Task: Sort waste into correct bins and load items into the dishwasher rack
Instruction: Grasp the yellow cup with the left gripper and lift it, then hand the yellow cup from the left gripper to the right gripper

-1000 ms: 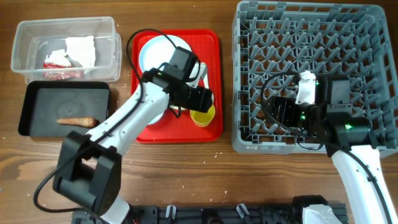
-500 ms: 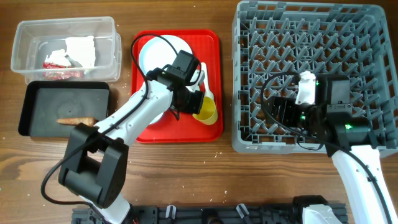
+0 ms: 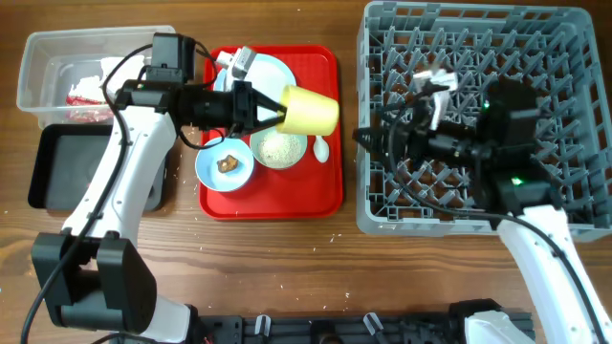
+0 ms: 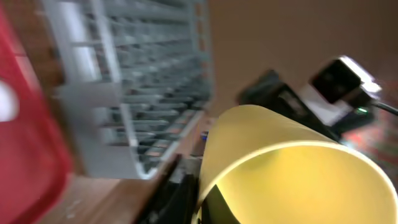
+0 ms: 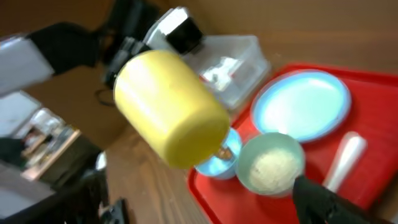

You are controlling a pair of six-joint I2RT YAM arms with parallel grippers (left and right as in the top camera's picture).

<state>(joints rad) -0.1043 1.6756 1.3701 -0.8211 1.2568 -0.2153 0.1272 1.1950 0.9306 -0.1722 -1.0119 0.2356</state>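
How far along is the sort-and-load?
Done: the red wrapper and napkin lie in the clear tub.
In hand: the left end effector holds the yellow cup above the red tray.
Left: the plate, white bowl of rice, blue bowl with a brown lump and spoon sit on that tray. The rack shows no dishes.

From overhead the light is even and soft, everything sharp but my right gripper, with only faint shadows. Both my wrist views smear with motion blur. The yellow cup (image 4: 280, 134) fills much of the left one, fairly sharp, its rim glowing bright.
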